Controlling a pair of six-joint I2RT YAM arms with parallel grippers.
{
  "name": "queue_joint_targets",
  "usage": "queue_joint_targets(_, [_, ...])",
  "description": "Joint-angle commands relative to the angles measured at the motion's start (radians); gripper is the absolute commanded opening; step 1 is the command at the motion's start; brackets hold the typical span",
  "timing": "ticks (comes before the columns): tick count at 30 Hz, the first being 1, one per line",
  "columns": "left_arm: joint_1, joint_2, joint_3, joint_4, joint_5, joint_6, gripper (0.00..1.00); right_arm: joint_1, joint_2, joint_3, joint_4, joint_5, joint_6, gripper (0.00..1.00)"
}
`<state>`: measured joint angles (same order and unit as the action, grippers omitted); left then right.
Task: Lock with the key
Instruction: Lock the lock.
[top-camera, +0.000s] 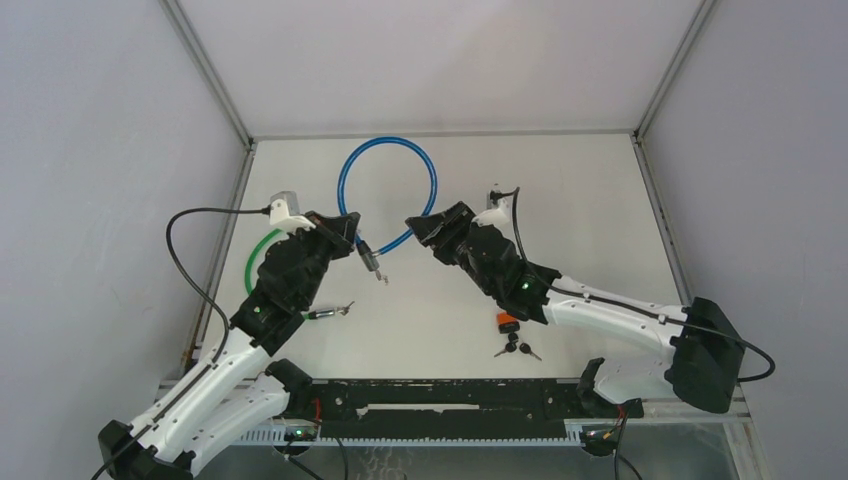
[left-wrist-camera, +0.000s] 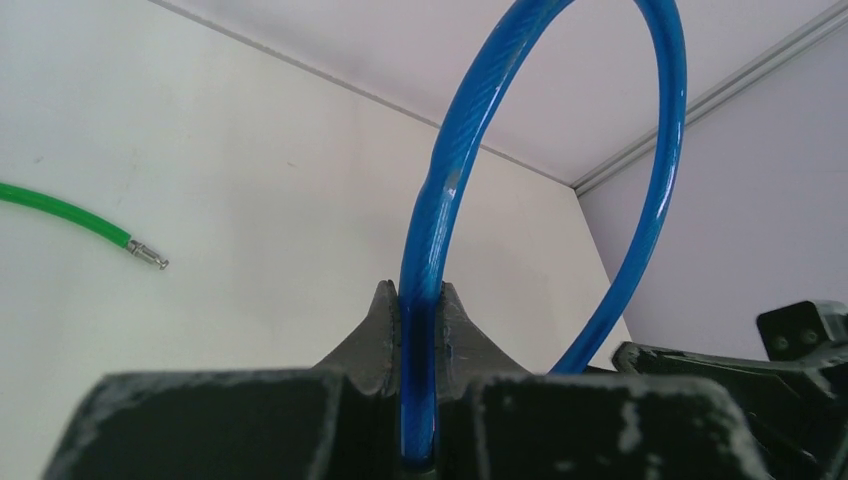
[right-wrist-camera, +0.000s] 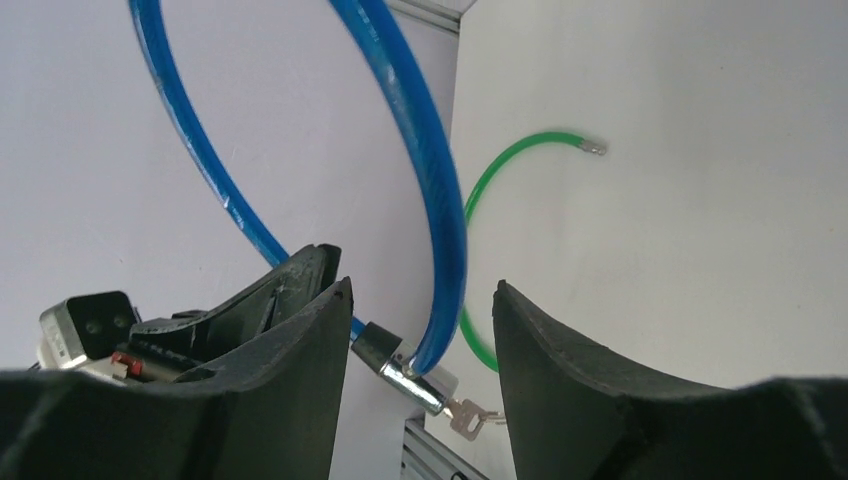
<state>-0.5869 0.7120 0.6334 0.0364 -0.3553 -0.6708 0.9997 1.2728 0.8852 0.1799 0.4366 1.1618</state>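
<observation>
A blue cable lock (top-camera: 385, 178) forms a loop at the table's middle back. Its silver lock cylinder (top-camera: 370, 258) hangs below the loop with a key (top-camera: 381, 277) in it. My left gripper (top-camera: 350, 228) is shut on the blue cable near the cylinder; in the left wrist view the cable (left-wrist-camera: 450, 180) is pinched between the fingers (left-wrist-camera: 420, 300). My right gripper (top-camera: 413, 226) is open beside the other side of the loop. In the right wrist view the cable (right-wrist-camera: 420, 150), cylinder (right-wrist-camera: 410, 378) and key (right-wrist-camera: 468, 412) lie between its spread jaws (right-wrist-camera: 420, 300), untouched.
A green cable lock (top-camera: 262, 250) lies at the left with its own cylinder and key (top-camera: 335, 311); its metal tip (left-wrist-camera: 148, 255) shows in the left wrist view. An orange padlock and keys lie under the right arm. Walls enclose the table.
</observation>
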Motion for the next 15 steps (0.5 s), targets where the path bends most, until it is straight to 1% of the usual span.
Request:
queue_joint_targets(1, [0.004,-0.038,-0.009,0.099,0.006,0.009,0.00,-0.029,0.057,0.012,0.073,-0.057,0.033,0.61])
queue_joint_targets(3, [0.004,-0.042,-0.009,0.097,0.012,0.011,0.00,-0.037,0.082,0.023,0.086,-0.082,0.039,0.61])
queue_joint_targets(4, [0.005,-0.043,-0.009,0.097,0.016,0.012,0.00,-0.041,0.092,0.027,0.095,-0.100,0.040,0.60])
queue_joint_targets(5, [0.004,-0.044,-0.009,0.096,0.021,0.014,0.00,-0.042,0.101,0.032,0.105,-0.116,0.035,0.56])
queue_joint_targets(6, [0.005,-0.045,-0.009,0.093,0.022,0.013,0.00,-0.044,0.110,0.037,0.107,-0.128,0.034,0.48])
queue_joint_targets(8, [0.004,-0.048,-0.012,0.092,0.021,0.011,0.00,-0.042,0.120,0.038,0.118,-0.149,0.037,0.24])
queue_joint_targets(9, [0.004,-0.049,-0.016,0.092,0.018,0.010,0.00,-0.040,0.121,0.038,0.121,-0.156,0.038,0.10])
queue_joint_targets(10, [0.003,-0.050,-0.019,0.092,0.014,0.008,0.00,-0.036,0.124,0.039,0.125,-0.162,0.038,0.00])
queue_joint_targets(15, [0.003,-0.039,-0.031,0.104,0.008,-0.011,0.00,-0.007,0.125,0.039,0.154,-0.173,0.039,0.00])
